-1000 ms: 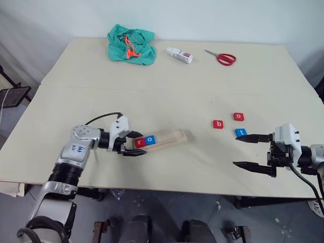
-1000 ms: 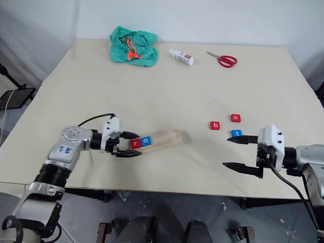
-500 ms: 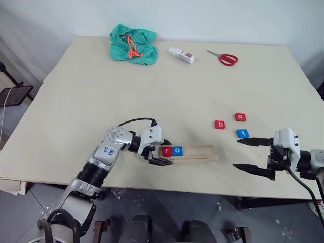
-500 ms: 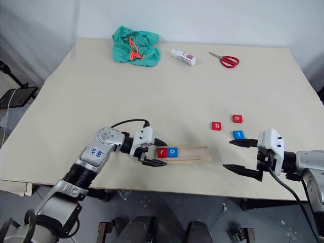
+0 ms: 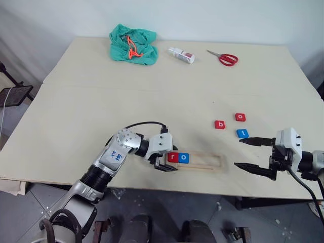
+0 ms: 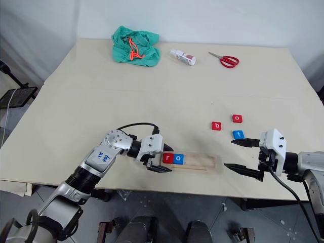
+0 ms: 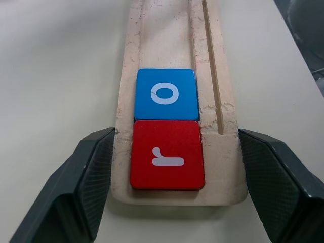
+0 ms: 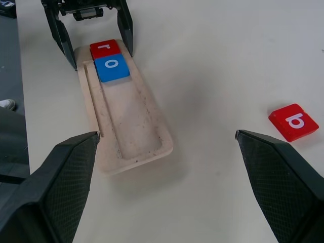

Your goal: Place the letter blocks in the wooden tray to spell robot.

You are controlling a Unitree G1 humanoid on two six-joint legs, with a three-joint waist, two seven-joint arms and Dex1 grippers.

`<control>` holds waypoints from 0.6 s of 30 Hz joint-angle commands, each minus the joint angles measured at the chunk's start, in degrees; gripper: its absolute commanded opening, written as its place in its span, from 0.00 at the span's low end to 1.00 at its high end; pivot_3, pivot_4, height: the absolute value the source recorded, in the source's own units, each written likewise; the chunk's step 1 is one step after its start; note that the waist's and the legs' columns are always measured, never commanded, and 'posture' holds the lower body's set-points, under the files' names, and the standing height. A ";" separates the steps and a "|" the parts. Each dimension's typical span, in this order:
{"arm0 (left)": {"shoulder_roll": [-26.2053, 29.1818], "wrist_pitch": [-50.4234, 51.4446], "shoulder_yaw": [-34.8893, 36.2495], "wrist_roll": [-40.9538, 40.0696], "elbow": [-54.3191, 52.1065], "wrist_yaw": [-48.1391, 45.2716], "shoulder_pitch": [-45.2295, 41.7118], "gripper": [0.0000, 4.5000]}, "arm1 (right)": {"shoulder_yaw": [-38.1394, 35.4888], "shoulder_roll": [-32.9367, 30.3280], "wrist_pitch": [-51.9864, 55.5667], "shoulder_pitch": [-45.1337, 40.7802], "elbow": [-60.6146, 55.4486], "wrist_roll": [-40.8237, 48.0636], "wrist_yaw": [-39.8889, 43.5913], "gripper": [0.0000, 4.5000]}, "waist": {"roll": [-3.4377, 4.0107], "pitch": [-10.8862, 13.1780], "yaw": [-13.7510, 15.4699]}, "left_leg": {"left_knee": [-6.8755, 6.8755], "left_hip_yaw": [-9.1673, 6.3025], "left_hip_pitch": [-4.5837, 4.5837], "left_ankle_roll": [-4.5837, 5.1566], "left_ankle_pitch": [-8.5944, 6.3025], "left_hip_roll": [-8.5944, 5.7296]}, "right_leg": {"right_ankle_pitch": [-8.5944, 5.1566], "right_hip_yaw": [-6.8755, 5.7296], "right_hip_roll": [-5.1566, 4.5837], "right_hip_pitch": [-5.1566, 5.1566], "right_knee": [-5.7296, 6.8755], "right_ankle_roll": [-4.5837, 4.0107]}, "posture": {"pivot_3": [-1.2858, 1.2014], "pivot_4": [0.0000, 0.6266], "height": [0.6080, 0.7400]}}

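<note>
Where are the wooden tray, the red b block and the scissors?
wooden tray (image 5: 205, 161): left eye view, on its bare slot.
red b block (image 5: 219, 124): left eye view, on its top face.
scissors (image 5: 226, 59): left eye view, on the red handles.

My left arm (image 5: 114, 158) is silver metal with blue handwritten marks, a ribbed black forearm and a black cable looping over the wrist. My right wrist (image 5: 287, 142) carries a white block. My fingers (image 7: 86, 187) are black, with a fine crosshatch texture.
</note>
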 commanded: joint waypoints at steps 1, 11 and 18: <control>0.54 2.83 -0.91 1.03 -2.47 1.10 0.90 0.99 | -1.62 -0.68 -0.76 -0.70 -0.73 0.67 -0.10 1.00 | 0.00 0.00 0.01 | 0.01 0.00 0.00 0.00 0.00 0.00 | 0.00 0.00 0.00 0.00 0.00 0.00 | 0.52 0.24 1.00; 3.78 6.50 14.52 -18.51 -12.68 -4.60 6.07 0.99 | -3.34 -0.81 4.30 1.92 0.03 -1.69 -7.65 1.00 | 0.01 0.00 -0.22 | -0.02 -0.06 -0.01 0.00 0.00 0.08 | 0.00 0.05 0.02 -0.04 -0.01 0.00 | 0.52 0.24 1.00; 5.06 -6.36 16.71 -20.93 -6.12 -10.81 10.41 0.99 | -8.24 8.13 8.46 6.50 -5.77 0.06 -22.45 1.00 | 0.01 -0.01 0.11 | -0.04 -0.05 0.02 0.00 0.00 0.07 | 0.00 0.00 0.02 0.00 -0.03 0.00 | 0.52 0.24 1.00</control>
